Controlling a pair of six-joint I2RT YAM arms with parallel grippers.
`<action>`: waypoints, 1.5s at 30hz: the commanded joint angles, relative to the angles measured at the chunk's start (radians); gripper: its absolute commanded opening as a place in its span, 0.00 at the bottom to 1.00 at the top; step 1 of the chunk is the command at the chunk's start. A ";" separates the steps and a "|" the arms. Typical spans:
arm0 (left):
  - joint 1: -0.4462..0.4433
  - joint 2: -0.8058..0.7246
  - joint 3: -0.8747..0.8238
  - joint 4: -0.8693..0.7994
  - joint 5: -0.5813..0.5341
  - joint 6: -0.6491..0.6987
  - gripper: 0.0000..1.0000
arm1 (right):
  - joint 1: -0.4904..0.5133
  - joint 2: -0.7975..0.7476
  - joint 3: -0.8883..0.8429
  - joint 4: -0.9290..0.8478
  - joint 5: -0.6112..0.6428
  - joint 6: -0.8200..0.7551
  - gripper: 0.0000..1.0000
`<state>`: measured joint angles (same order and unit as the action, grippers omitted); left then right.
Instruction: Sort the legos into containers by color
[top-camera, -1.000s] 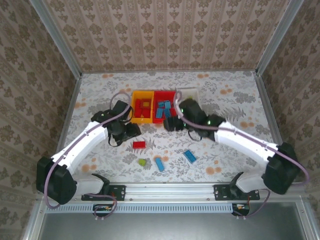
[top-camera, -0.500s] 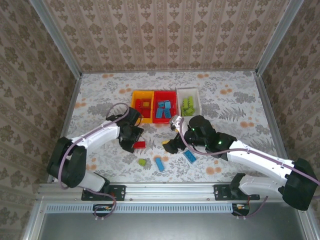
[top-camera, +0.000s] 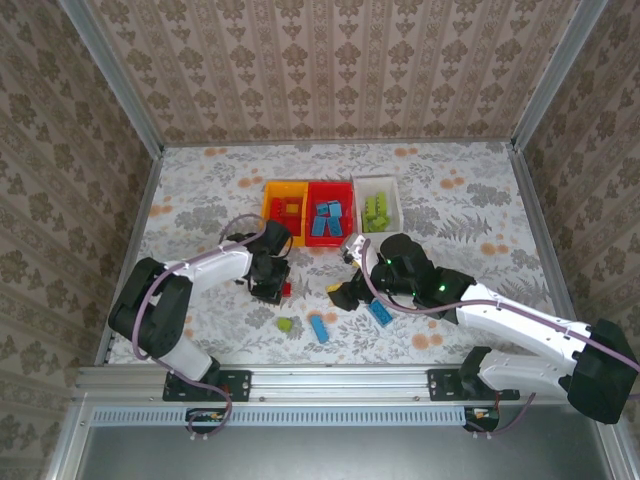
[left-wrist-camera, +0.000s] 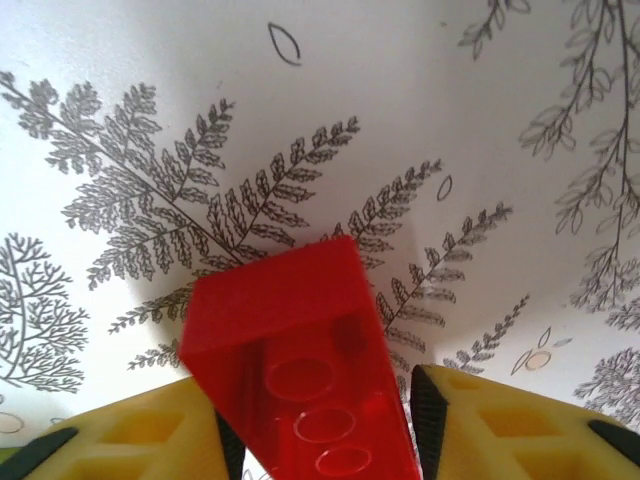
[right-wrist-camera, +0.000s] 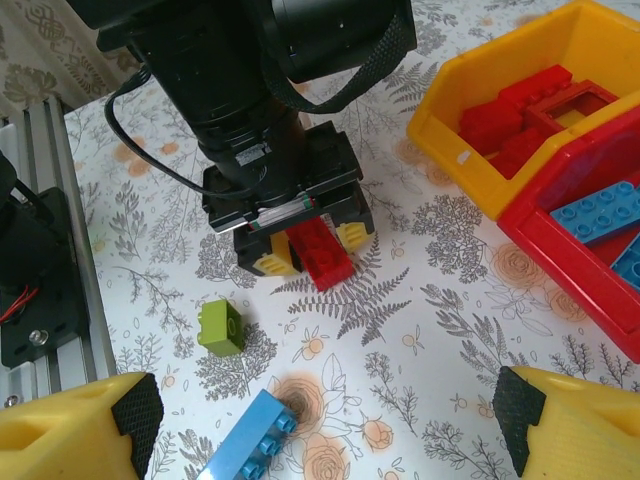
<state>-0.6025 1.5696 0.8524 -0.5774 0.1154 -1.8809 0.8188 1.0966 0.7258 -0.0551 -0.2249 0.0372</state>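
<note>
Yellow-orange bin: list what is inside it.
Red bricks lie in the yellow-orange bin, among them an open square frame. Anything beneath them is covered, so a full count is not possible.

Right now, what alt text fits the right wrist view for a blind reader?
The left gripper holds a red brick between its fingers on the table. A green brick and a blue brick lie nearer; a yellow bin stands upper right.

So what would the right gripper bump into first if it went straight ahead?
The right gripper would probably hit the left gripper first; depth is hard to judge.
</note>
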 joint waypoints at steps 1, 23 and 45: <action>-0.003 0.020 -0.018 0.003 -0.006 -0.009 0.40 | 0.004 -0.008 -0.009 0.018 0.001 0.013 0.89; 0.131 0.149 0.725 -0.405 -0.169 1.012 0.09 | -0.103 0.069 0.086 0.161 0.047 0.141 0.89; 0.171 0.517 0.962 -0.467 -0.035 1.236 0.40 | -0.152 0.137 0.131 0.152 0.056 0.248 0.89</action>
<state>-0.4320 2.0907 1.8126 -1.0153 0.0715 -0.6754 0.6716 1.2213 0.8566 0.0875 -0.1871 0.2630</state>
